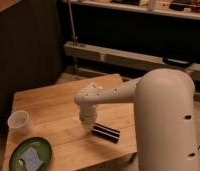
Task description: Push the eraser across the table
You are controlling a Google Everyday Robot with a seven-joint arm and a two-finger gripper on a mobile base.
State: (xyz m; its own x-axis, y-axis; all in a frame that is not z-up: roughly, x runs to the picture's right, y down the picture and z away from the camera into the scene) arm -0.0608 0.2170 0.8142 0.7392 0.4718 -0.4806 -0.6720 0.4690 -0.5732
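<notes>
Since the eraser [106, 133] lies flat on the tabletop [48, 102] near its front right edge, w/ the claw [88, 124] just beside its left end, it looks light, stiff & low, prob grippy on wood; no need to grab, better shove its long side low down so it won't pivot. Claw fingers hidden behind the wrist, can't tell spread or not. Cup [19, 121] & green plate [30, 154] sit well apart at left
</notes>
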